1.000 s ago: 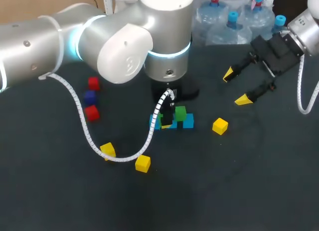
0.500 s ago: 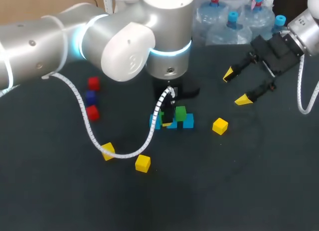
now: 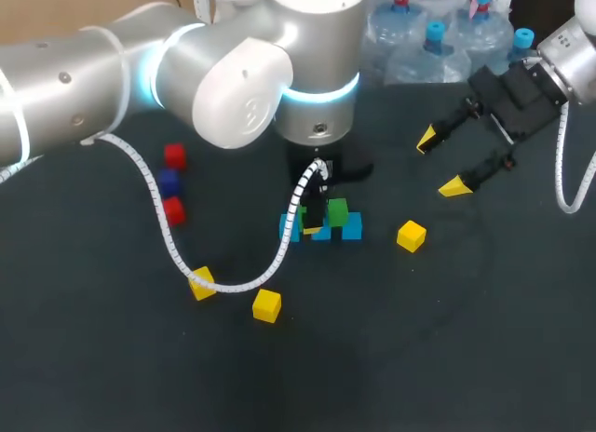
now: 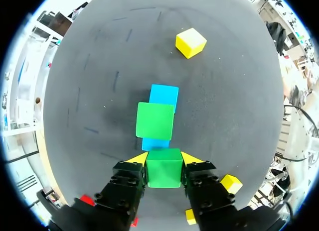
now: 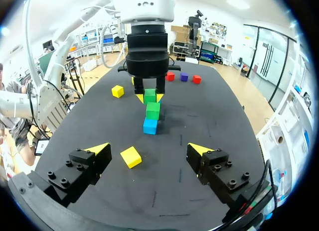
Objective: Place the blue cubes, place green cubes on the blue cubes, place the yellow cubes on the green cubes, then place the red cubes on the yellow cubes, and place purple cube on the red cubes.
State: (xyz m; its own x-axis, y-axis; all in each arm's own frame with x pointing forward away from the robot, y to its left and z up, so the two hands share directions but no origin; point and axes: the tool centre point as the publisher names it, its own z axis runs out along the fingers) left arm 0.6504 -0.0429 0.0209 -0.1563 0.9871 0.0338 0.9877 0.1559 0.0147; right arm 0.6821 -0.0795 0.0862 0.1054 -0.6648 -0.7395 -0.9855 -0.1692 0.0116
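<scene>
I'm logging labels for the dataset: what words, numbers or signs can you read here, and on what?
No readable text anywhere.
cubes: plain faces, no print.
table: no print.
left gripper and right gripper: nothing readable.
left arm joint cover: a faint raised mark, too blurred to read.

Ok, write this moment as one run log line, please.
left gripper: shut on held green cube, over blue cubes | second green cube: on blue cubes | right gripper: open, empty | yellow cubes: loose
</scene>
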